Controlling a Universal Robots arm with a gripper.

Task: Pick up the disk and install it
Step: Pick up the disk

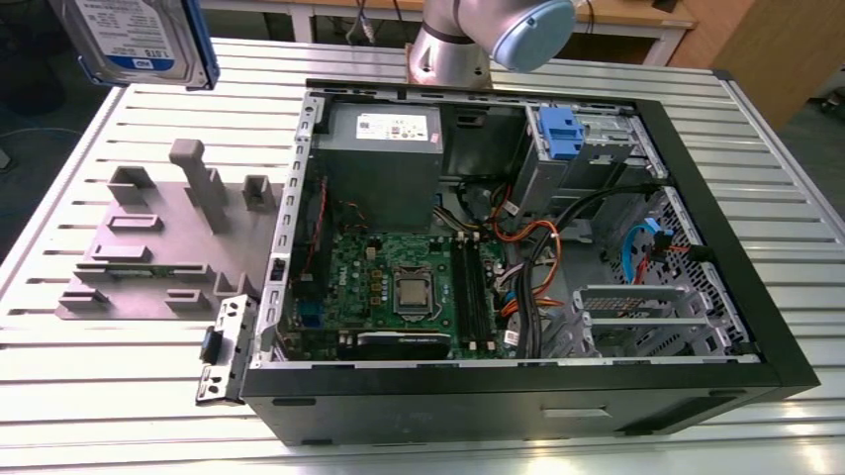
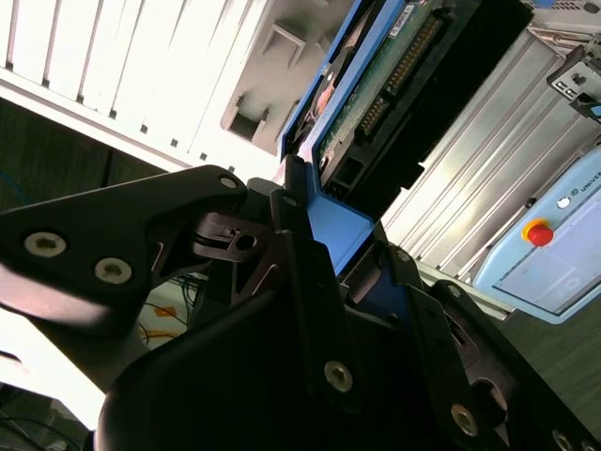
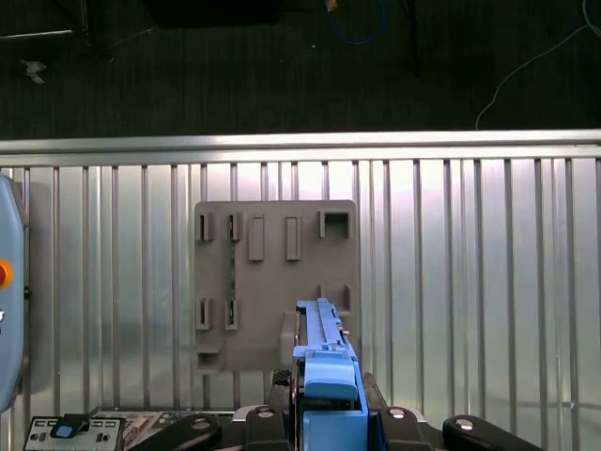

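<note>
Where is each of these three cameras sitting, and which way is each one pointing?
Exterior view: off the arm, above the table, looking down into the open computer case; a joint of the arm shows behind the case.
First wrist view: on the arm, looking straight down on the grey fixture; the gripper shows, clamping the disk.
Second wrist view: close beside the gripper, looking past it at the disk's circuit-board side.
Shared: all three show the disk and the grey fixture.
</note>
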